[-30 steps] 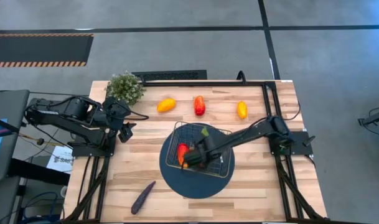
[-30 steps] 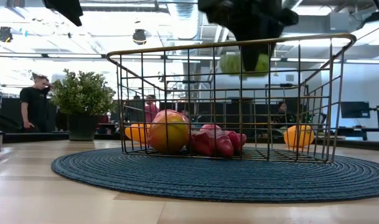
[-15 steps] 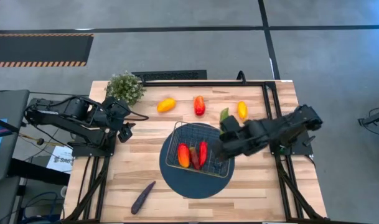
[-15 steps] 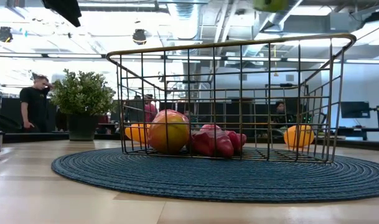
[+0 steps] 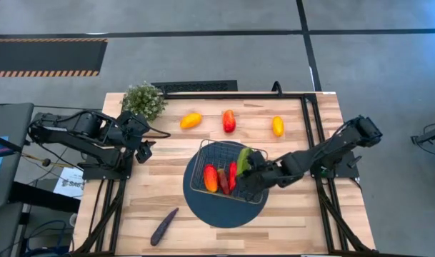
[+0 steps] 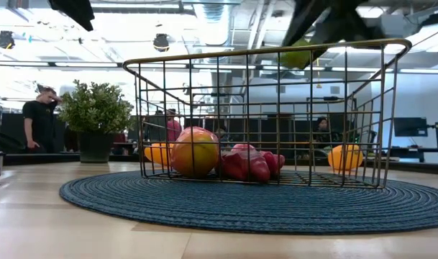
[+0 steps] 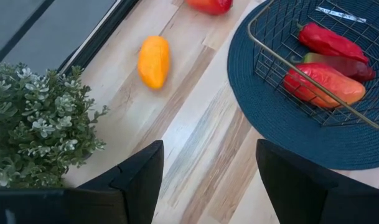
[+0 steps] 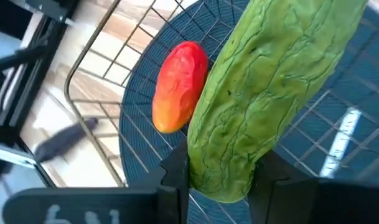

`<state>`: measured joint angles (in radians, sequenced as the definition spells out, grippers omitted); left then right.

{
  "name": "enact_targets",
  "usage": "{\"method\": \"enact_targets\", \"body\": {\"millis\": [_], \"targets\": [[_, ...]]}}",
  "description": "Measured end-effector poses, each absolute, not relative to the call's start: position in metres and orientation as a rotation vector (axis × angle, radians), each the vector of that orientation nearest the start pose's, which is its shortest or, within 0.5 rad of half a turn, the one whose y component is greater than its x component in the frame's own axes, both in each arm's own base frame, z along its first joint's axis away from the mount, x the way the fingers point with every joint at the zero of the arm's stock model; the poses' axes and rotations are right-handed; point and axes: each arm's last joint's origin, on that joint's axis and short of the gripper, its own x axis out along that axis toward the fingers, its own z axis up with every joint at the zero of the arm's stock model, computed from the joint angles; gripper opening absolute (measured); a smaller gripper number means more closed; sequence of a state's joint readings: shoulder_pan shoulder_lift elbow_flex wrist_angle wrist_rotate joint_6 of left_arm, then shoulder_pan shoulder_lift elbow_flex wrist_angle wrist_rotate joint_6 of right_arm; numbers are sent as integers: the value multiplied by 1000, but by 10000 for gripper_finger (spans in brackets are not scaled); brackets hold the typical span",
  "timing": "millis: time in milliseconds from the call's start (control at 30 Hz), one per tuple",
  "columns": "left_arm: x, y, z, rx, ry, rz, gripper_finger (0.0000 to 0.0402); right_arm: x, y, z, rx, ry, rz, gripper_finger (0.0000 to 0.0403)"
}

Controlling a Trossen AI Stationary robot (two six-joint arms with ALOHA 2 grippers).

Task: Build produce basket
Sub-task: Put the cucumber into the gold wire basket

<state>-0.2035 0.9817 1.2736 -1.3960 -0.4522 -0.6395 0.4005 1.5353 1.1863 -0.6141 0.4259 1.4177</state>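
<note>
while the right gripper [image 5: 250, 169] hangs over the basket [image 5: 203, 152], it is clamped on the green pepper [image 8: 270, 93], whose body fills the right wrist view between the two fingers. from above, the pepper's long axis runs roughly 1 to 7 o'clock, and it sits over the basket's 3 o'clock half, clear of the red peppers [image 5: 233, 173] and the red-orange pepper [image 5: 210, 178] lying toward the 9 o'clock side. in the low view the green pepper [image 6: 299, 56] is level with the top rim, not yet down inside the wire. so the move likely turns on lowering straight down into the open mesh floor below, with the pepper's length kept alongside the others. the left gripper [image 7: 208, 180] waits spread apart and empty near the potted plant [image 5: 143, 101] at the table's 10 o'clock corner. three more pieces lie along the 12 o'clock edge and the purple one [image 5: 163, 225] at 7 o'clock, nearer the left arm.
</note>
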Motion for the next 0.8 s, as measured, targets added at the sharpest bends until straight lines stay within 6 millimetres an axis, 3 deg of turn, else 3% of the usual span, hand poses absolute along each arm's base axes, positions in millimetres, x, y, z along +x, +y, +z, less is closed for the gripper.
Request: {"method": "enact_targets", "body": {"millis": [267,533,800], "targets": [[133,-14,367,-217,917,546,240,320,96,238,1043,726,-634,109],[133,-13,368,-204,906,566,240,332,101,207,1130,860,-668,109],[133,-13,368,-195,902,572,240,335,100,199,1156,915,-665,109]]}}
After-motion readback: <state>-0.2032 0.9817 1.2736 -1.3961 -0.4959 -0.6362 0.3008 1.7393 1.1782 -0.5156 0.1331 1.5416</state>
